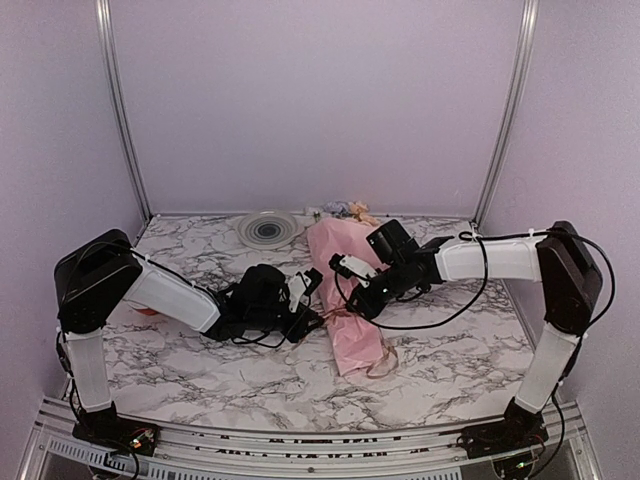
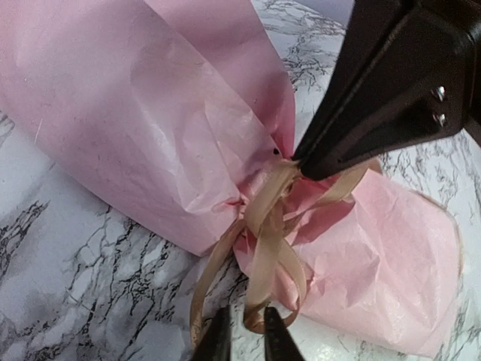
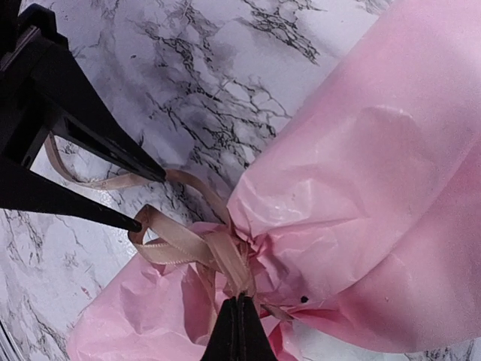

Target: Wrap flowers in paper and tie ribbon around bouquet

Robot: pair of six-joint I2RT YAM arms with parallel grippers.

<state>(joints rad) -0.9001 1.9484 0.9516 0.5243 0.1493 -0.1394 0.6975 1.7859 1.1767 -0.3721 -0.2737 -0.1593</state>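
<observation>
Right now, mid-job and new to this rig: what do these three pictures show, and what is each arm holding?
You are driving two robot arms bolted at the near edge of a marble-patterned table. The wide picture looks down from above and behind them: left arm on the left, right arm on the right. The other two pictures come from a camera on each wrist, looking along that arm's jaws. On the table lies the bouquet, a pink paper cone, with the tan ribbon wound round its pinched neck. A round grey disc sits at the far edge. The right jaws are shut on a ribbon strand at the neck. The left jaws stand slightly apart at a ribbon loop; whether they grip it, I cannot tell.
</observation>
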